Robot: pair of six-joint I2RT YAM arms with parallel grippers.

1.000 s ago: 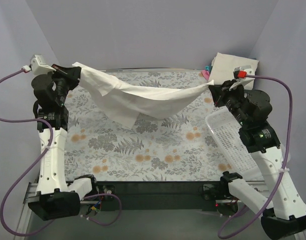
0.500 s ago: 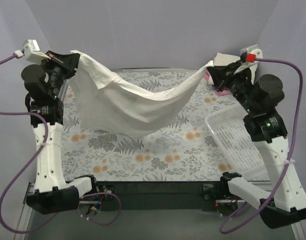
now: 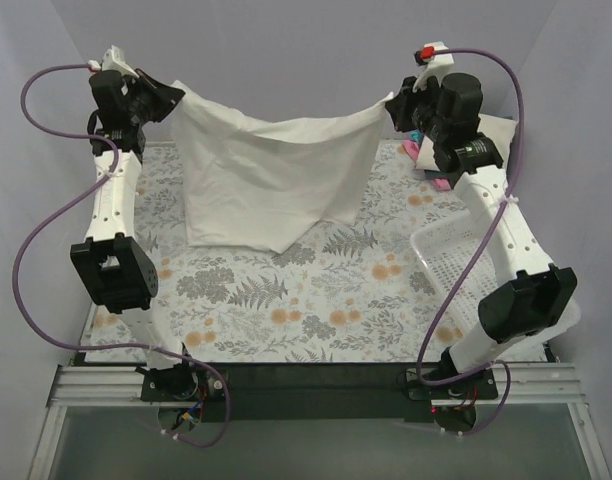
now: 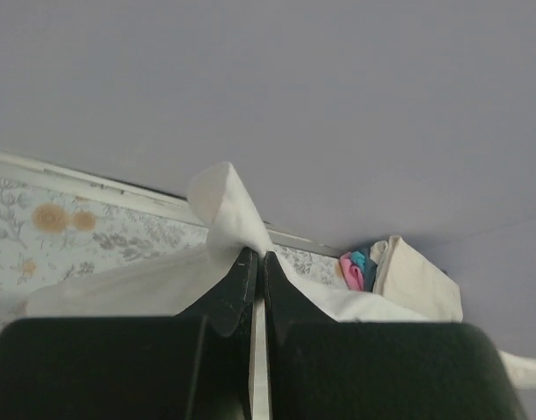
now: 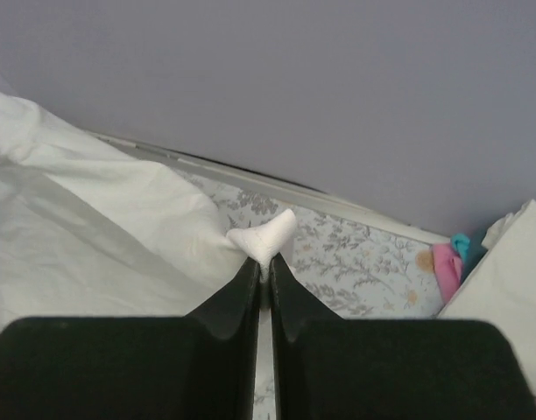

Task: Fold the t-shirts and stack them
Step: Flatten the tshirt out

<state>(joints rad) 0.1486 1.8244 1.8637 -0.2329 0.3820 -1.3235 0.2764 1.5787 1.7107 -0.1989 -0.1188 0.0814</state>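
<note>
A white t-shirt (image 3: 271, 180) hangs spread in the air between both arms, high over the far part of the floral table (image 3: 316, 300); its lower point reaches down near the cloth. My left gripper (image 3: 174, 95) is shut on its left top corner, which shows as a white tuft (image 4: 224, 206) above the closed jaws. My right gripper (image 3: 394, 105) is shut on the right top corner, a white tuft (image 5: 266, 234) in the right wrist view. Folded pink and blue shirts (image 3: 418, 148) lie at the far right, also in the left wrist view (image 4: 356, 269), under a cream folded one (image 3: 486, 130).
A white plastic lattice basket (image 3: 466, 285) lies tilted at the right edge of the table. Grey walls close in the back and sides. The folded pile (image 5: 504, 289) fills the far right corner.
Both arms have swung toward the back wall, drawing the t-shirt from a sagging sling into a taut hanging sheet. Both grippers have stayed shut on its corners.
</note>
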